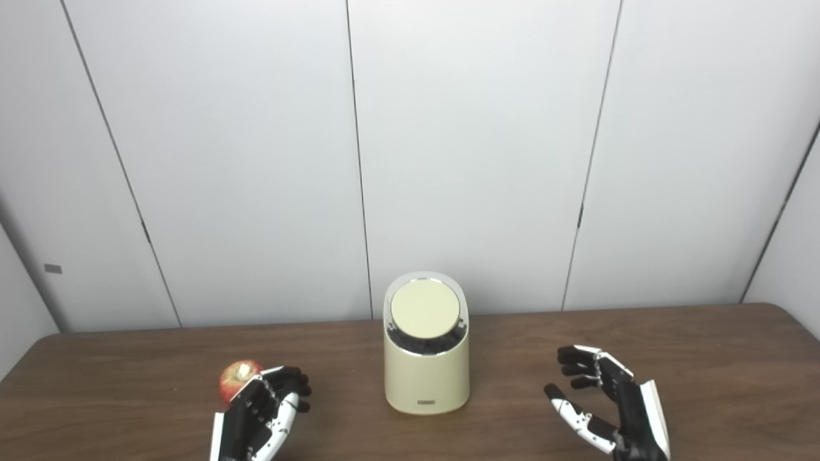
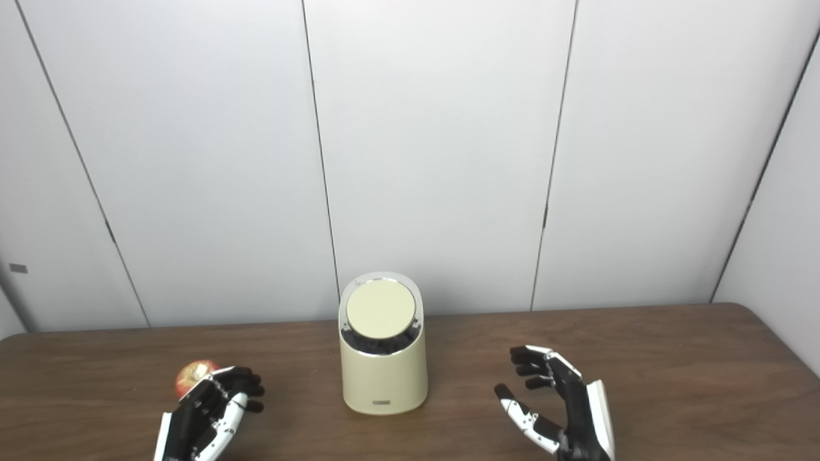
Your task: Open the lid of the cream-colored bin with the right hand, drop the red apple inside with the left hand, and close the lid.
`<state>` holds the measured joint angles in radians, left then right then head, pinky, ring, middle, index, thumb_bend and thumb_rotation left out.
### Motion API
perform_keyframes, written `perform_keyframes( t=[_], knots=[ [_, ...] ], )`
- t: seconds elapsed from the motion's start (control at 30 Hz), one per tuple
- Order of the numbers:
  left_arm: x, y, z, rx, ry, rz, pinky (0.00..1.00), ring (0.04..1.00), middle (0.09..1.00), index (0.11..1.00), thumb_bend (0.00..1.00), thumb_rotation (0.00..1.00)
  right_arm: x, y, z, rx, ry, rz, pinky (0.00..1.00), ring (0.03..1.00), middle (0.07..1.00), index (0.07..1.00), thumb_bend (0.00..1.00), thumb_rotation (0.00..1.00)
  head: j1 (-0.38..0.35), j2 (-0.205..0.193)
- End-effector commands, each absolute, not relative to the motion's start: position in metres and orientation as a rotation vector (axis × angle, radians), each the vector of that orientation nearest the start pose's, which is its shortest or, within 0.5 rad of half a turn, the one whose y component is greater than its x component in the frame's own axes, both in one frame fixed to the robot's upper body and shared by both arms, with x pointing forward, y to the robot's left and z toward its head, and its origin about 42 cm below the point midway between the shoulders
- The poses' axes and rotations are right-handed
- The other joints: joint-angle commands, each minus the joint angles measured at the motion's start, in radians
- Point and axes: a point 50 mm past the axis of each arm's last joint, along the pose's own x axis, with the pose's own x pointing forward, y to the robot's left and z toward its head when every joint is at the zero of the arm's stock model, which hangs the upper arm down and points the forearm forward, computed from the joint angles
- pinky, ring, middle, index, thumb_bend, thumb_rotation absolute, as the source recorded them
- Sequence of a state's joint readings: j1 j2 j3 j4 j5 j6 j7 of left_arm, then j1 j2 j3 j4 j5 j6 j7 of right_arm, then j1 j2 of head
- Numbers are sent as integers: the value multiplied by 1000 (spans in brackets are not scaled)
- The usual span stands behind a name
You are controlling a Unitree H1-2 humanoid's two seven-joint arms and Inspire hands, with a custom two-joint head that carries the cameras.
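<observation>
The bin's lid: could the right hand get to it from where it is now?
Probably yes. The right hand is open, holds nothing, and only bare table lies between it and the bin, whose lid faces forward, uncovered.

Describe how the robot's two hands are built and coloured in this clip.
Both the left hand and right hand have black segmented fingers, with white shell panels along the hand's back and on the thumb. Small metal links show at the finger bases. No sleeves or loose cables show.

I see a brown wooden table [image 1: 705,358] | cream-colored bin [image 1: 426,378] stands upright near the middle, lid [image 1: 425,307] closed | red apple [image 1: 238,378] lies left of the bin, well apart.
</observation>
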<state>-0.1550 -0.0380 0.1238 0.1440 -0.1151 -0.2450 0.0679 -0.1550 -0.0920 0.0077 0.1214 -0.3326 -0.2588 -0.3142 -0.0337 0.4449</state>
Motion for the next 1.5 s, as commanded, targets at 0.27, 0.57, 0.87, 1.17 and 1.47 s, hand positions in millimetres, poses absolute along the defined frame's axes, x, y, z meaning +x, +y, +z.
perform_keyframes(
  t=[0.27,0.57,0.87,1.17,1.47],
  knots=[
    [327,224,112,-158,-255,158,496,572,585,563,259,103,311,-226,103,-365,-285,-201,542,619,647,635,251,135,-1,1],
    [328,223,112,-163,-257,159,496,573,584,561,255,99,312,-226,103,-369,-289,-205,539,617,647,632,255,147,-5,0],
    [327,219,113,-172,-255,163,477,562,579,558,247,63,307,-227,120,-348,-351,-208,569,640,661,645,262,258,-2,1],
    [327,221,112,-173,-243,164,483,565,583,559,251,64,314,-228,163,-483,-508,-161,654,735,756,726,464,572,-10,-2],
    [329,222,110,-163,-243,159,494,569,583,560,252,71,336,-222,222,-475,-612,-157,673,763,782,762,747,810,-16,-7]
  ],
)
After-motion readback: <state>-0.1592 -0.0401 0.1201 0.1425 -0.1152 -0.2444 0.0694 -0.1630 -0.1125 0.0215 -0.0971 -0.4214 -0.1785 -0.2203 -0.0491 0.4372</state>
